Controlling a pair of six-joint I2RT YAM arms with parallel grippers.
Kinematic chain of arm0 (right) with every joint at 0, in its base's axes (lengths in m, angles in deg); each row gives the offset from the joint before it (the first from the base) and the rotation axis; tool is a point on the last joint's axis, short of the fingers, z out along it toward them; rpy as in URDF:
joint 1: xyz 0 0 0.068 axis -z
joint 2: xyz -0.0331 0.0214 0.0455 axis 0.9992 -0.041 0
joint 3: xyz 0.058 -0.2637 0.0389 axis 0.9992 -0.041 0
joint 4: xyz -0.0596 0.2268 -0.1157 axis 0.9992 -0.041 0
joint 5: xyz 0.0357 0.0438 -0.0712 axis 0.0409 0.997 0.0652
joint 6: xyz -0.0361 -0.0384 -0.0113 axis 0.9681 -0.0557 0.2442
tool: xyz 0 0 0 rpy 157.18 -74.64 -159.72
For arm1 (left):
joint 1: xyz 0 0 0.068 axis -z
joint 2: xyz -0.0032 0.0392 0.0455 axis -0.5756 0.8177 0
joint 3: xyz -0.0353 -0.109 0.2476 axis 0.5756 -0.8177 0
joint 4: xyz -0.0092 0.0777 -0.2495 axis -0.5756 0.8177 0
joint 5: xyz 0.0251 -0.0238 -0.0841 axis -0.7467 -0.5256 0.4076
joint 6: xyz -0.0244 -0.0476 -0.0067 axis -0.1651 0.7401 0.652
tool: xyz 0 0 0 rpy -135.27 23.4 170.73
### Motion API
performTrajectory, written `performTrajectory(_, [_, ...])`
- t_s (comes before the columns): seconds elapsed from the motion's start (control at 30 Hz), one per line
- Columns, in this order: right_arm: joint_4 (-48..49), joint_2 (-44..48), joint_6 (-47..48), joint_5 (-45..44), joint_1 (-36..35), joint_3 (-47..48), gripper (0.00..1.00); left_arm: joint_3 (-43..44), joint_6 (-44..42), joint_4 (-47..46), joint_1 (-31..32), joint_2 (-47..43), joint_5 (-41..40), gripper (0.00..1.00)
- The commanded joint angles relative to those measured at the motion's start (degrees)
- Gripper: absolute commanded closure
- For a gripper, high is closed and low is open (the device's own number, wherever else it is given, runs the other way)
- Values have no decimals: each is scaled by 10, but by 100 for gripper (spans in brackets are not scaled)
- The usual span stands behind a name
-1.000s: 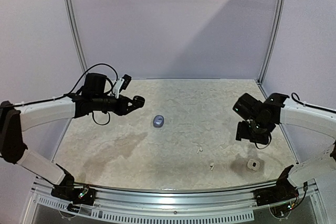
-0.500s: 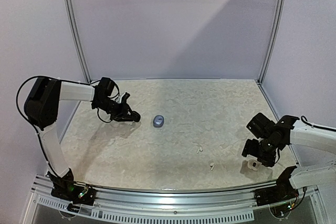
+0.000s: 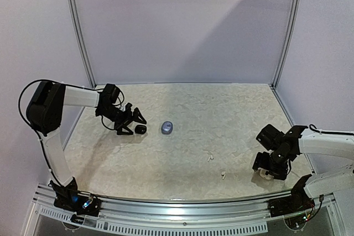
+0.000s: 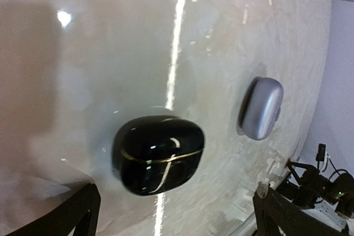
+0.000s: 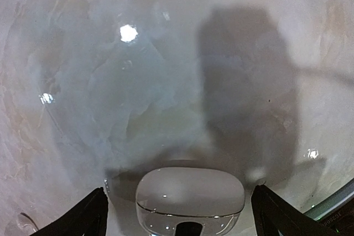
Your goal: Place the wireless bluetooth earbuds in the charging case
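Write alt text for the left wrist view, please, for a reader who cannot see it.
A glossy black case, closed, with a thin gold seam, lies on the pale marbled table, free between the fingers of the wide-open left tool. A grey case lies farther away, to the right.

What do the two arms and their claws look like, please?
The left arm and right arm have smooth white tube sections joined by bulky black joints, with thin black cables looped along them. The left claw and right claw are black, each with two fingers tapering to pointed tips.
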Motion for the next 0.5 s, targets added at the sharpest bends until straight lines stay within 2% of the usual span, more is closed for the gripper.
performTrajectory(0.0, [9, -4, -5, 0, 6, -13, 10, 14, -8, 119, -10, -36, -112, 1])
performTrajectory(0.2, [16, 10, -15, 3, 7, -33, 19, 70, -51, 228, -9, -73, -172, 1])
performTrajectory(0.37, [19, 30, -15, 2, 7, -40, 27, 71, -53, 237, -10, -86, -154, 1])
performTrajectory(0.47, [20, 40, -14, 3, 7, -45, 38, 69, -51, 236, -8, -86, -142, 2])
